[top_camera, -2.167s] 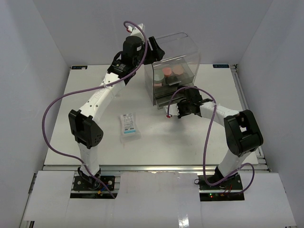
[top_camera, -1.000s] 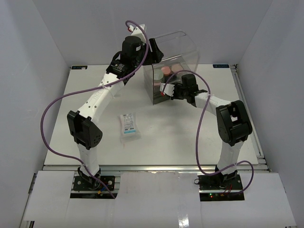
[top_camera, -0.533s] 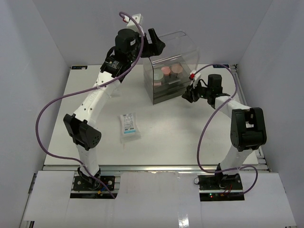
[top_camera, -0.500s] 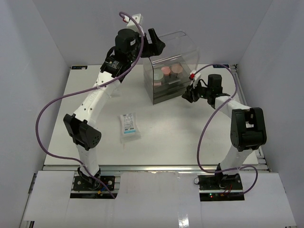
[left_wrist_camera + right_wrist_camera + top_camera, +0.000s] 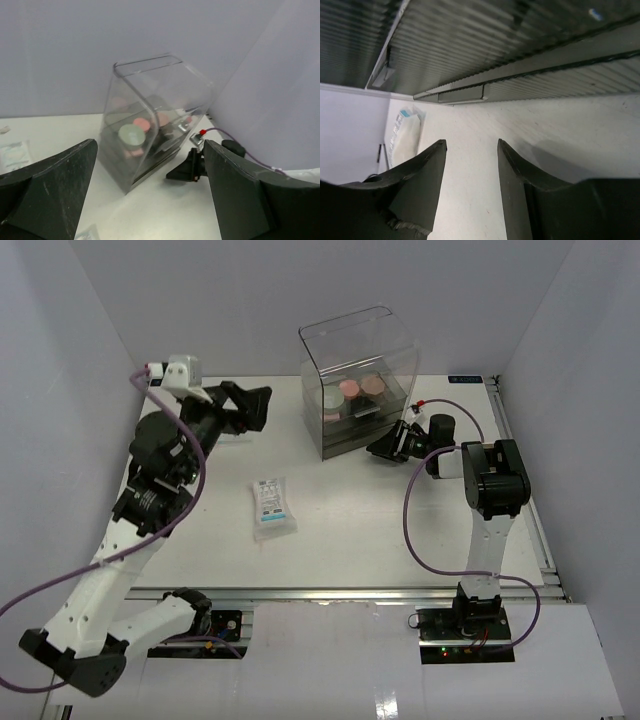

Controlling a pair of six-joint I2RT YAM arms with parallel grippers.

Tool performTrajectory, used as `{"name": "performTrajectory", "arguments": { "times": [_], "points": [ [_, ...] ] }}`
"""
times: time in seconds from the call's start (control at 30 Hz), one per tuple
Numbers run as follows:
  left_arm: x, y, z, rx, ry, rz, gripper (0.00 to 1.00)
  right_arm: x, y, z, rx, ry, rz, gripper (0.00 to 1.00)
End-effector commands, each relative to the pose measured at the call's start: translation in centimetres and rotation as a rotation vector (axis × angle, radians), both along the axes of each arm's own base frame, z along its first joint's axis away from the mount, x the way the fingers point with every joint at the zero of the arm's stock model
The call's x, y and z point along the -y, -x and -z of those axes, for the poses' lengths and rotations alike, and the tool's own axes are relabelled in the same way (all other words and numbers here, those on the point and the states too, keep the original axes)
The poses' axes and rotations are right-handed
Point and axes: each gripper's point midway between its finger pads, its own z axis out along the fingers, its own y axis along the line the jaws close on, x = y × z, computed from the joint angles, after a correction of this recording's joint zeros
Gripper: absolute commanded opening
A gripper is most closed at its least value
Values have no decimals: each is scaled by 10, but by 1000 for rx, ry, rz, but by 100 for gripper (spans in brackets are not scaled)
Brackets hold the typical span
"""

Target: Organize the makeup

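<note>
Round compacts (image 5: 361, 388) sit inside clear box (image 5: 398, 360), lid raised, probably for loading. White sachet (image 5: 271, 506) lies well left-front of box, unsorted. Left gripper (image 5: 257, 408) left of box, jaws wide, empty. Right gripper (image 5: 380, 448) at box's front-right foot, fingers parted, holding nothing.

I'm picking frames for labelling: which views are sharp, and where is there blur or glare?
Top external: even light, sharp, with a mild sheen on the clear box. Left wrist: soft, compacts hazy behind the box wall. Right wrist: tilted, its own fingers blurred, and the ribbed dark surface streaky.
</note>
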Motion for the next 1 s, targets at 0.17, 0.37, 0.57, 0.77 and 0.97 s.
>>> {"name": "performTrajectory", "arguments": {
  "times": [0.17,0.37,0.57,0.77,0.97],
  "points": [
    [-45,35,120,-199,-57,-127,98,-7,-39,-42,5,-251,103,53],
    [-53,55,149,-261,-21,-127,98,-3,-50,-32,-36,-260,171,51],
    [-56,64,161,-294,8,-125,98,1,-62,-26,-55,-286,227,41],
    [-53,64,171,-336,6,-120,98,4,-68,-25,-46,-288,259,22],
    [-52,63,181,-373,7,-124,98,11,-60,-22,-45,-309,272,8]
  ]
}}
